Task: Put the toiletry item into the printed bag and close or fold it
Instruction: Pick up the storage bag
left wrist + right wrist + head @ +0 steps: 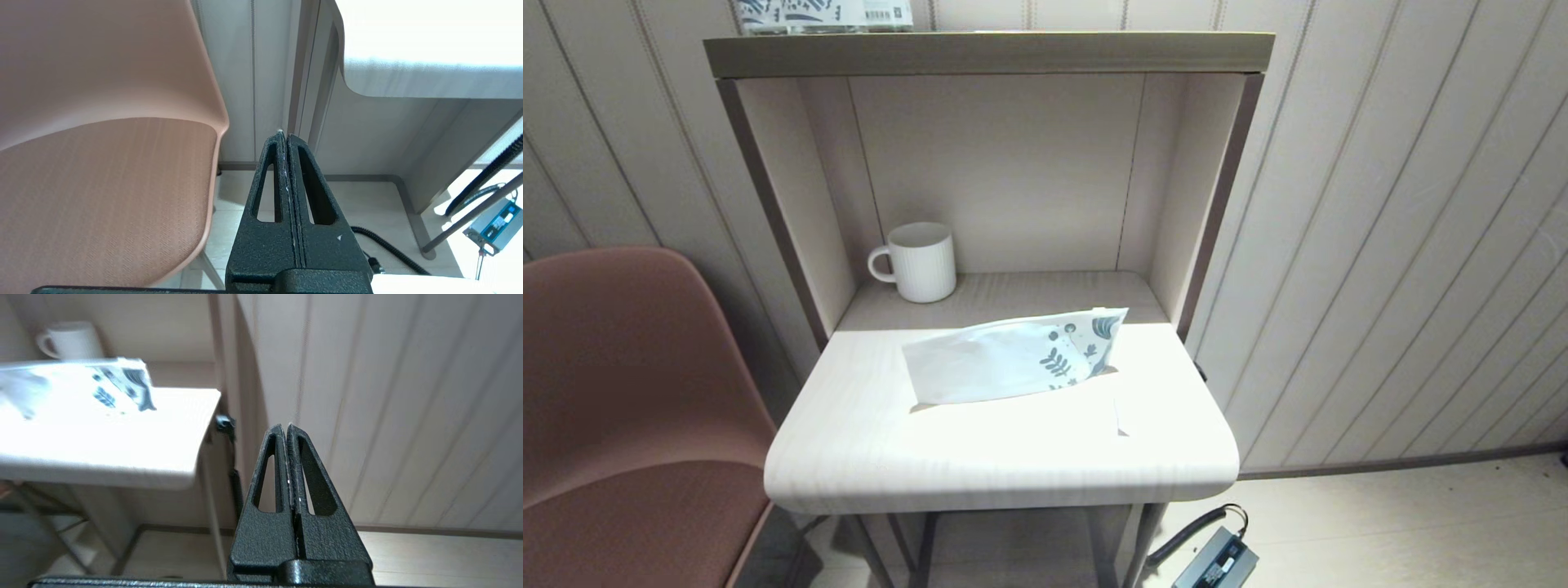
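Both grippers hang low and off the work surface, out of the head view altogether: the left gripper (286, 134) sits beside the pink chair (102, 163), below the level of the table (429, 81), and the right gripper (286, 426) sits on the other side near the panelled wall (388, 416), also below the tabletop edge. Each has its fingers pressed flat together with nothing between them. The printed bag (1013, 359) lies flat on the front part of the table, near the middle, its leaf-printed end turned toward the robot's right and slightly raised. It looks a little plump, which could mean something is already inside, but no toiletry item can be made out either in the bag or anywhere on the table, so that cannot be settled from these views. A faint pale shape (1117, 416) lies just in front of the bag; what it is cannot be told. The white mug (919, 261) stands well behind the bag in the shelf recess, and a printed box (821, 15) rests on the top shelf. Judged from this, either the task has not begun or it is already finished and the arms are parked; the bag shows no clear fold, which leans toward closing being left to do.
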You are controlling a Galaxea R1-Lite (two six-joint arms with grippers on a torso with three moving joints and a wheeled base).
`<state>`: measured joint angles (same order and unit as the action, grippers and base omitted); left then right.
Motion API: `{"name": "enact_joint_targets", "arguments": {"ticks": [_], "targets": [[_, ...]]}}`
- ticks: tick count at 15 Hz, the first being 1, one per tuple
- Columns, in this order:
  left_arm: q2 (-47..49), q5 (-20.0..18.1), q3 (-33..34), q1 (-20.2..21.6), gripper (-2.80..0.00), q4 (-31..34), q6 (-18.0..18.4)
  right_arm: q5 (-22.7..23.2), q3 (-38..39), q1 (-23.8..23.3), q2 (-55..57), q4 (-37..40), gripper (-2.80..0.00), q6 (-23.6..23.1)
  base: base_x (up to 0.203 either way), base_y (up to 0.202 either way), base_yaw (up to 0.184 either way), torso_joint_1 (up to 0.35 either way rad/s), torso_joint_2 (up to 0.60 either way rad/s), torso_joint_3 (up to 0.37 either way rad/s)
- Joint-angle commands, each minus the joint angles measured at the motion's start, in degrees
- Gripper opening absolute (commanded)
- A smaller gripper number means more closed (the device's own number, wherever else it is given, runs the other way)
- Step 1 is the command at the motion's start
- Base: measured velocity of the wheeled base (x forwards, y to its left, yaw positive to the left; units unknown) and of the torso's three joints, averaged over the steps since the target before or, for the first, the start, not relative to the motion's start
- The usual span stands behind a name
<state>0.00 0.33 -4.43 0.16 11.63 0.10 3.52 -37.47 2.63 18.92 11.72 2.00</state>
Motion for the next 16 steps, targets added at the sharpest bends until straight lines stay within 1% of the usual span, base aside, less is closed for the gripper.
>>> {"name": "enact_joint_targets", "arguments": {"ticks": [1,4,6,7,8,9,10,11,12,13,15,16], "targets": [[0.00,0.02,0.02,0.02,-2.80,0.06,-0.01,0.36,-8.34,1.87,20.12,0.92,-2.80,0.13,0.000,0.000,0.000,0.000,0.00,0.000],[0.00,0.02,0.03,0.02,-2.80,0.06,-0.01,0.77,-12.77,5.70,42.64,1.35,-2.80,0.36,0.000,0.000,0.000,0.000,0.00,0.000],[0.00,0.02,0.03,0.02,-2.80,0.06,-0.01,0.88,-12.87,10.67,54.97,-2.75,-2.80,0.32,0.000,0.000,0.000,0.000,0.00,0.000],[0.00,0.02,0.03,0.02,-2.80,0.06,-0.01,1.12,-12.39,13.91,60.35,-6.72,-2.80,0.05,0.000,0.000,0.000,0.000,0.00,0.000],[0.00,0.02,0.03,0.02,-2.80,0.06,-0.01,1.83,-11.85,17.41,64.39,-11.66,0.00,-0.56,0.000,0.000,0.000,0.000,0.00,0.000],[0.00,0.02,0.01,0.02,-2.80,0.06,-0.01,3.28,-11.65,19.84,67.31,-16.63,0.00,-1.13,0.000,0.000,0.000,0.000,0.00,0.000],[0.00,0.02,-0.01,0.02,-2.80,0.06,-0.01,6.88,-11.58,21.05,68.87,-20.28,0.00,-1.60,0.000,0.000,0.000,0.000,0.00,0.000],[0.00,0.02,0.03,0.02,-2.80,0.06,-0.01,10.29,-11.54,21.38,70.25,-21.87,0.00,-1.89,0.000,0.000,0.000,0.000,0.00,0.000],[0.00,0.02,0.03,0.02,-2.80,0.06,-0.01,11.90,-11.68,21.41,71.80,-23.72,0.00,-1.98,0.000,0.000,0.000,0.000,0.00,0.000],[0.00,0.02,-0.03,0.02,-2.80,0.06,-0.01,12.54,-11.99,21.34,73.80,-27.19,0.00,-2.07,0.000,0.000,0.000,0.000,0.00,0.000],[0.00,0.02,0.03,0.02,-2.80,0.06,-0.01,12.78,-12.32,21.12,76.99,-36.71,0.00,-2.63,0.000,0.000,0.000,0.000,0.00,0.000],[0.00,0.02,0.03,0.02,-2.80,0.06,-0.01,12.86,-12.22,20.99,78.34,-39.89,0.00,-3.90,0.000,0.000,0.000,0.000,0.00,0.000]]}}
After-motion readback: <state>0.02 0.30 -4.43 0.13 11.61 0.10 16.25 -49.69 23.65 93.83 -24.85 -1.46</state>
